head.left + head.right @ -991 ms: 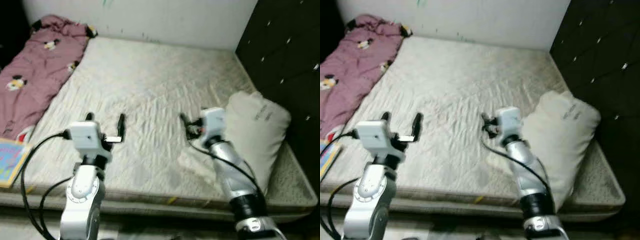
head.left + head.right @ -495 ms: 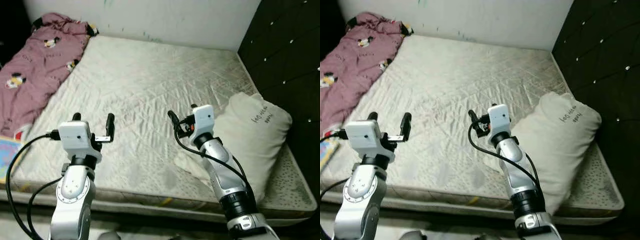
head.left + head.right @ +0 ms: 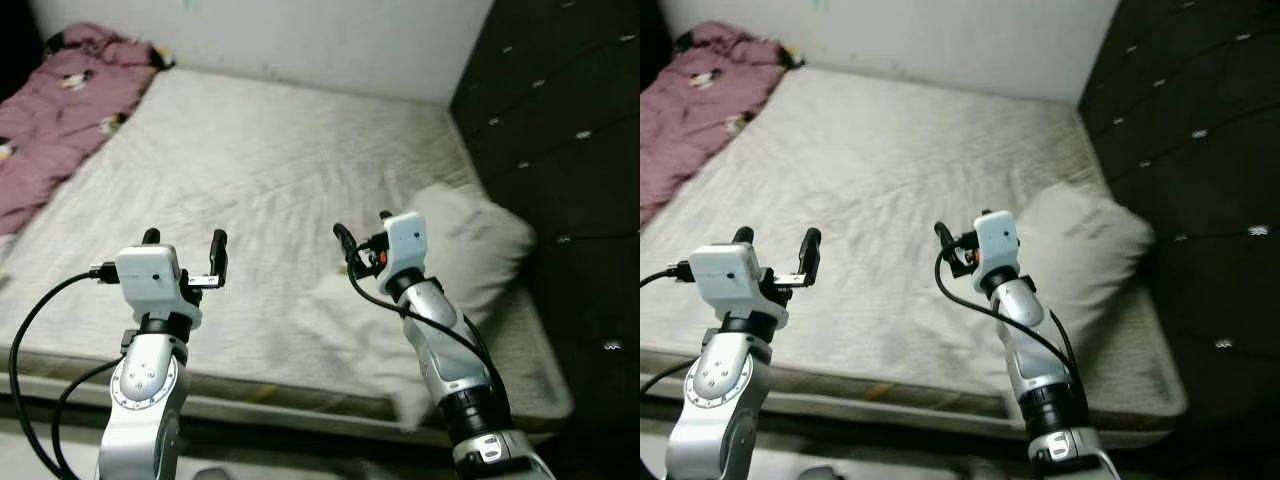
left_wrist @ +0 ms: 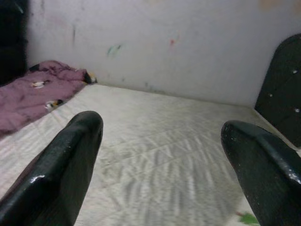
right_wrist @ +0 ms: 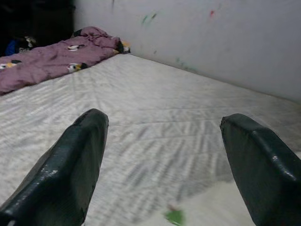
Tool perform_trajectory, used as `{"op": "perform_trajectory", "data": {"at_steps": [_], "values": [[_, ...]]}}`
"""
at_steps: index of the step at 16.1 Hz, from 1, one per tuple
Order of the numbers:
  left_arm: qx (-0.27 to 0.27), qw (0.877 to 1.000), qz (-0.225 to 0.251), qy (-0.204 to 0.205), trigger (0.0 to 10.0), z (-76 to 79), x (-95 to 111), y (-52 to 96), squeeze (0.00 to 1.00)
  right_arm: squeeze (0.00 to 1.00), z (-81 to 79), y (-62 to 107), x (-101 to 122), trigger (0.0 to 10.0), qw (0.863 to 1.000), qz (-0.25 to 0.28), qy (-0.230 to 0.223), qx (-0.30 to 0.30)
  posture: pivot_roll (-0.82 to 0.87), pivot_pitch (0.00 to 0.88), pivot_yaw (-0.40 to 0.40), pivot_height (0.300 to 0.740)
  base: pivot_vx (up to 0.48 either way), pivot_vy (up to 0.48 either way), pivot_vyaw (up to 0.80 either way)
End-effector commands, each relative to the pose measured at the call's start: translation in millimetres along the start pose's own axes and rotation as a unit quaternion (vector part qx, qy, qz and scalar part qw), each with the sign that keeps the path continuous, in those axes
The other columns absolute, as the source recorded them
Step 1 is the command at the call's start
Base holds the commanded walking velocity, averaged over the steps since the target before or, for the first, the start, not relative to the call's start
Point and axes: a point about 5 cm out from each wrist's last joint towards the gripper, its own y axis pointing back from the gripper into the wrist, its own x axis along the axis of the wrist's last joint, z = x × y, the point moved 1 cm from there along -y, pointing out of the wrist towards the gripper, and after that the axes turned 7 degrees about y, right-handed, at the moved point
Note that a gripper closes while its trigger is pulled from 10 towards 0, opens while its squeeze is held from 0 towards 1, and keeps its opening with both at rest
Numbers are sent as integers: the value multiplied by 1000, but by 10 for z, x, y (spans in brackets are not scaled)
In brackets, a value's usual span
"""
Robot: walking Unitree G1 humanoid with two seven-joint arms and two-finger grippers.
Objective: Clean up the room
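A bare, wrinkled white mattress [image 3: 250,160] lies before me. A white pillow [image 3: 465,240] rests on its right side against the dark headboard. A pink cartoon-print blanket [image 3: 60,95] is bunched at the far left corner. My left gripper [image 3: 185,240] hovers open over the near left part of the mattress, holding nothing. My right gripper [image 3: 362,228] is open too, just left of the pillow and above the mattress. The left wrist view looks between spread fingertips [image 4: 70,160] across the bed to the blanket [image 4: 33,94]. The right wrist view shows its fingertips [image 5: 70,174] and the blanket [image 5: 47,56].
A dark tufted headboard [image 3: 560,120] stands along the right. A white marked wall [image 3: 300,40] closes the far side. The mattress's front edge [image 3: 300,400] runs just below my arms, with a strip of floor beneath.
The view has swung to the right, so bed and blanket sit further left and the colourful book at the left edge is gone from view. Both grippers stay open.
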Motion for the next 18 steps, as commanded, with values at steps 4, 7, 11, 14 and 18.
{"op": "perform_trajectory", "data": {"at_steps": [4,7,11,14,18], "values": [[-2,1000,-2,11,10000,51,-17,3,0,0,93,33,-12,10000,1000,-1,2,-12,106,19,-83,740,0,-76,0],[13,1000,3,10,10000,18,-9,-7,0,0,95,34,-10,10000,1000,0,4,-12,106,19,-83,740,0,0,0],[23,1000,6,7,10000,-6,-1,-12,0,0,100,37,-14,10000,1000,-3,2,-13,103,23,-83,740,0,0,-600],[33,999,3,1,10000,-28,-8,-16,0,0,98,34,-12,10000,1000,-2,2,-12,104,25,-84,740,0,0,-146],[34,999,5,-1,10000,-31,-1,-23,0,0,94,35,-11,10000,1000,-1,2,-11,104,25,-84,740,0,0,0]]}}
